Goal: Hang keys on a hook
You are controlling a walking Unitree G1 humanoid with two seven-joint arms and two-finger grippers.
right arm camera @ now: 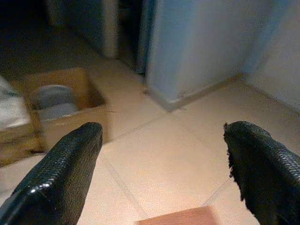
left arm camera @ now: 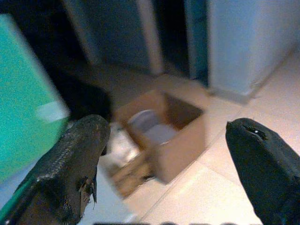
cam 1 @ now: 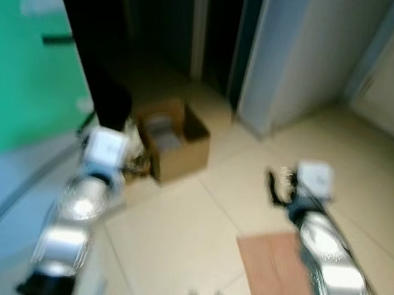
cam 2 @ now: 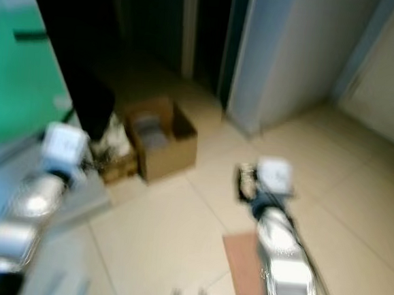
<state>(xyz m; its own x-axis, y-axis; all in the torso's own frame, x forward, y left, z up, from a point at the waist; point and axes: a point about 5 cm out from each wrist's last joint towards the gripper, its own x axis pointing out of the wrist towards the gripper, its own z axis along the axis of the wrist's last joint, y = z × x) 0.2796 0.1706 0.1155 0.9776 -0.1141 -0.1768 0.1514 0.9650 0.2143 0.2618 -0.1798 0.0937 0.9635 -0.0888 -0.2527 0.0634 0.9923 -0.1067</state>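
Observation:
Both eye views are blurred. My left gripper is held out low on the left with its two black fingers wide apart and nothing between them. It looks toward an open cardboard box on the floor. My right gripper is held out on the right, also open, with bare tile floor between its fingers. In the left eye view the right gripper hovers over the pale floor tiles.
The cardboard box stands on the floor ahead, left of centre, with clutter beside it. A green panel rises on the left. A dark doorway and a grey wall corner lie ahead. A brown mat lies near my right arm.

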